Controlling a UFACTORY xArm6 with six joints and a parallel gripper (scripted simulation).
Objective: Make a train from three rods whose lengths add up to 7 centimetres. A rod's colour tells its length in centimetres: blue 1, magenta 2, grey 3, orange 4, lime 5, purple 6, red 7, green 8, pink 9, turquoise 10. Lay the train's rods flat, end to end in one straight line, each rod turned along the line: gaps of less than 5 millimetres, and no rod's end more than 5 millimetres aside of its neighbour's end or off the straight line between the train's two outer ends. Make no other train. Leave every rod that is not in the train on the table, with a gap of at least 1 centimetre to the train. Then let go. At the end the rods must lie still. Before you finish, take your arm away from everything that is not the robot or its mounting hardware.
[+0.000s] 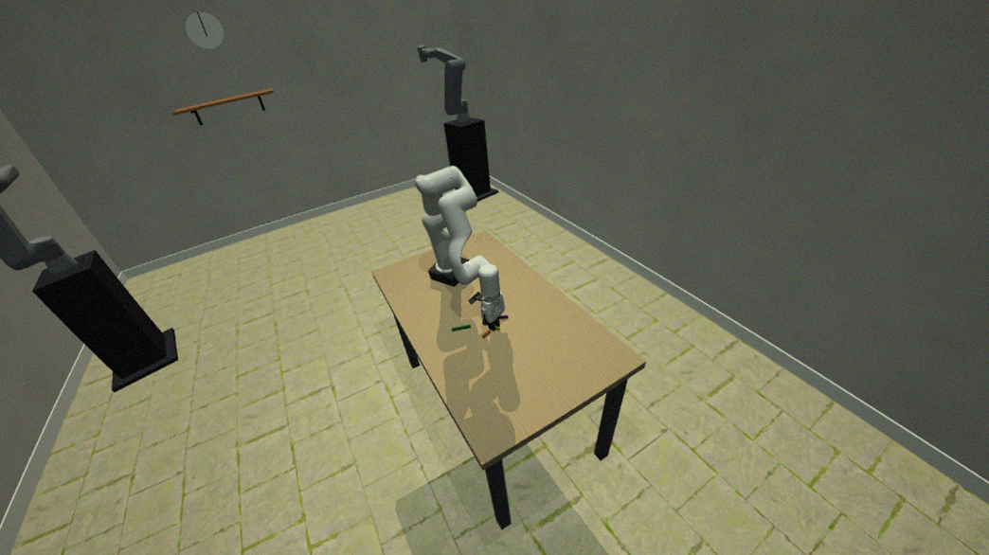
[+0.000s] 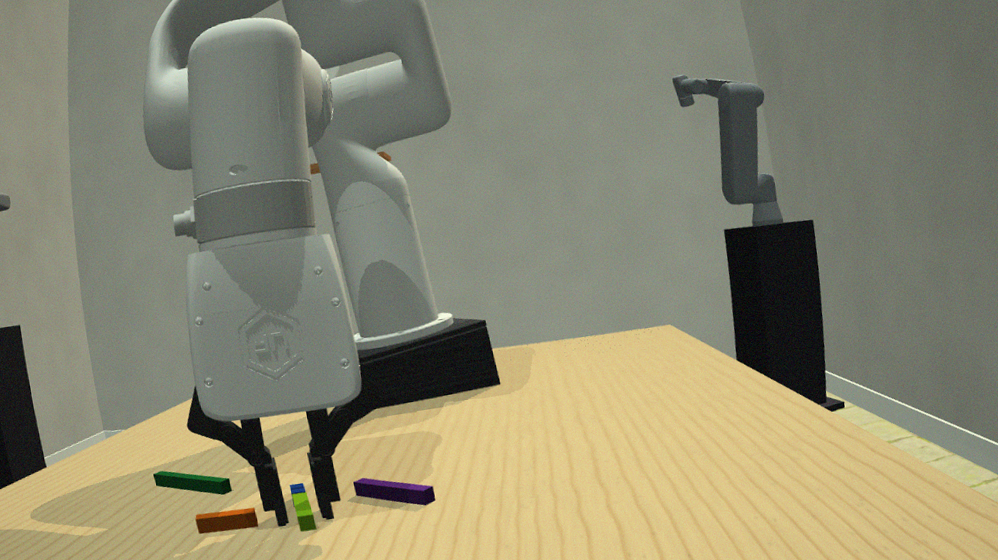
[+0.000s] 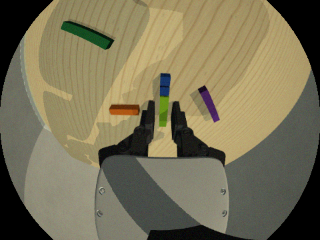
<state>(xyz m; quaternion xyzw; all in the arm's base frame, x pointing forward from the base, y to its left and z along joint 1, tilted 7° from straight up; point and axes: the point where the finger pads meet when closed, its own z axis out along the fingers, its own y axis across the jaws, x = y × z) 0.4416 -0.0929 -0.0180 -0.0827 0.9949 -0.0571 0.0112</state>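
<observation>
Two short blue rods, the far one point(image 3: 165, 81) and the near one point(image 3: 165, 91), lie end to end in the wrist view. A lime rod point(image 3: 163, 115) point(image 2: 303, 507) lies flat against or very close to the near blue rod's end, in the same line as far as I can see. My gripper point(image 3: 163, 109) point(image 2: 305, 520) is open around the lime rod, with a gap between the rod and each finger. The fingers are low, close to the table. Any small gap at the lime-blue joint is too fine to tell.
An orange rod point(image 3: 124, 110) point(image 2: 226, 520) lies left of the fingers, a purple rod point(image 3: 210, 105) point(image 2: 393, 490) to the right. A green rod point(image 3: 87, 35) point(image 2: 192, 481) point(image 1: 460, 328) lies farther off at the left. All lie apart from the line on the table point(image 1: 551, 353).
</observation>
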